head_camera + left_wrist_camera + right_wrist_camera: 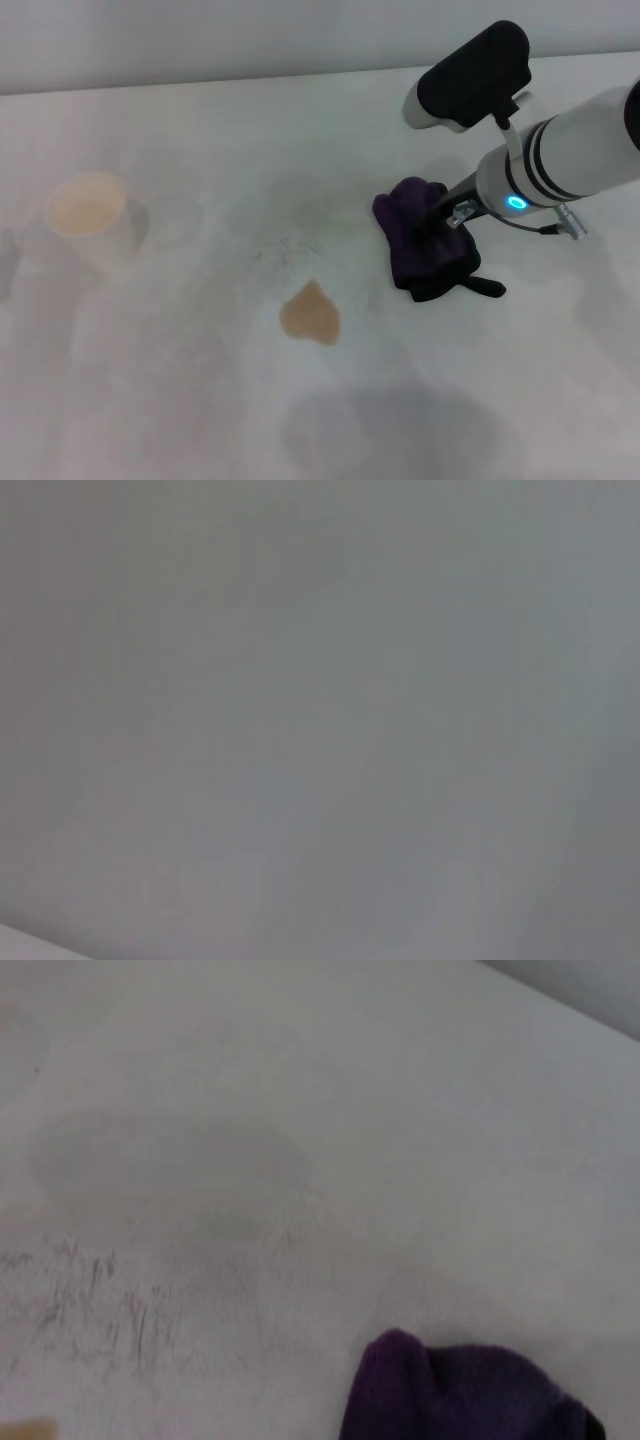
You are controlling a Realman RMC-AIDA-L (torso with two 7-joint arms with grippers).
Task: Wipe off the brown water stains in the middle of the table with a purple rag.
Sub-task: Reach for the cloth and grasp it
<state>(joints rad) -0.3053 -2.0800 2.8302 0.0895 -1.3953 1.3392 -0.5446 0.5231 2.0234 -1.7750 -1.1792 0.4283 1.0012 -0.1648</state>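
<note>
- The right gripper (432, 226) is down on the rag (425, 245); its fingers are buried in the cloth, so I cannot tell if the jaws are clenched.
- The rag lies on the table (180, 400), right of the stain (310, 313) and apart from it.
- A paper cup (90, 220) stands well left of the stain.
- Grey scuffs (285, 250) sit just beyond the stain.
- The left gripper is out of sight.
</note>
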